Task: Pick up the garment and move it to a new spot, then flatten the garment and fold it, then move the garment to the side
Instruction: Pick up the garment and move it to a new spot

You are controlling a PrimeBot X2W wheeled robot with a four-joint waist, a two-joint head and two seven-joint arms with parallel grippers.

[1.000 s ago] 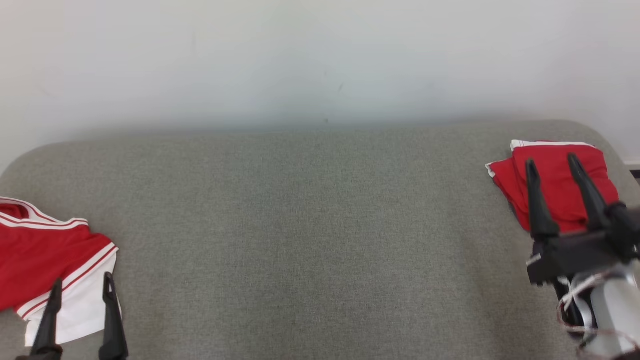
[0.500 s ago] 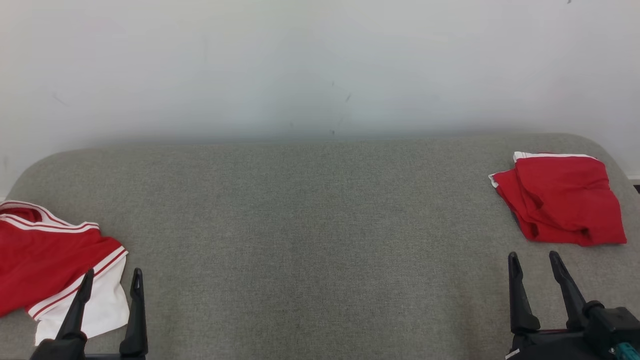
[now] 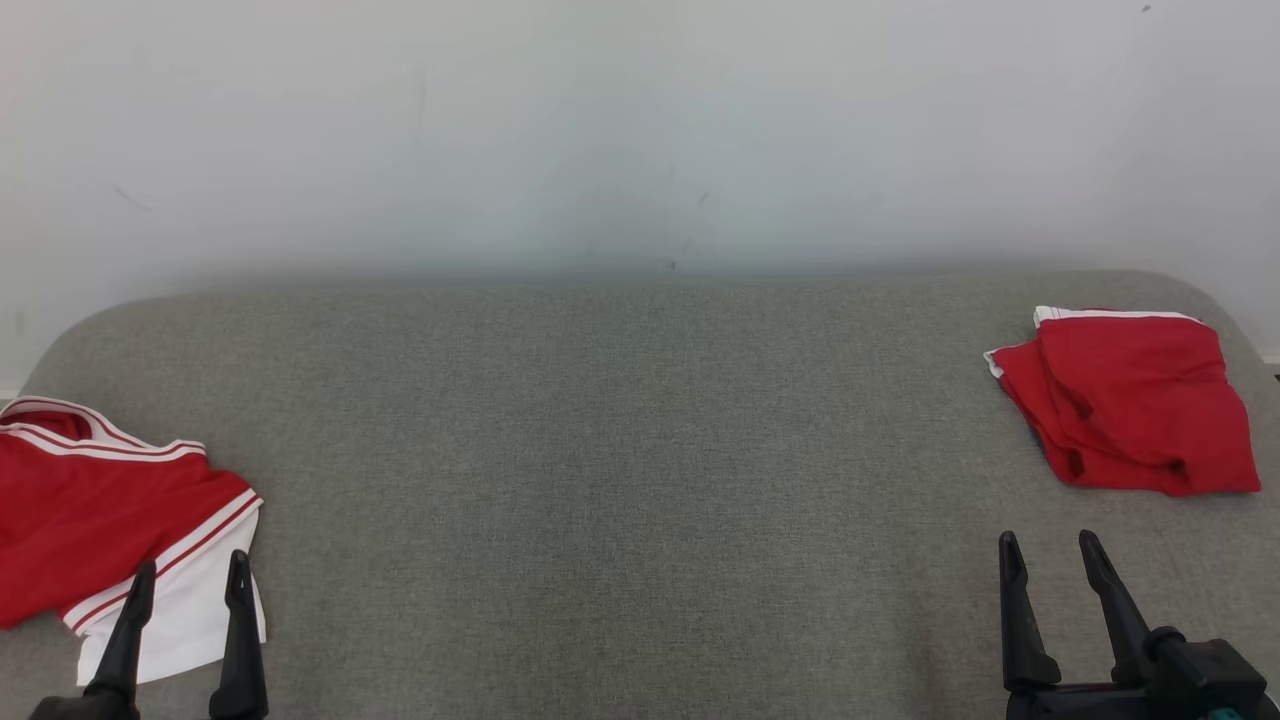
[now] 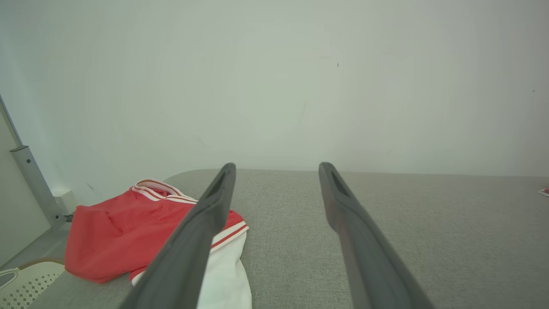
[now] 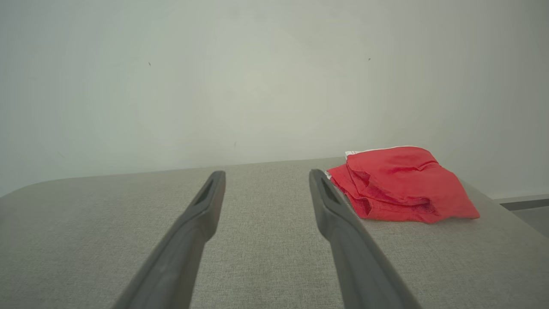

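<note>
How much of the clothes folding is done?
One piece looks done: the folded red garment sits at the right end of the grey fabric surface. Nothing is in hand: both sets of jaws are open and empty. Left to do: the red-and-white garment at the left end lies rumpled near the left jaws. It likely needs picking up, flattening, folding and moving aside.

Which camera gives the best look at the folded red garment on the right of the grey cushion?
The right wrist view: the folded red garment sits large and close, its layers plain. The head view shows it whole but smaller, and the left wrist view catches a red sliver of it at the right edge.
</note>
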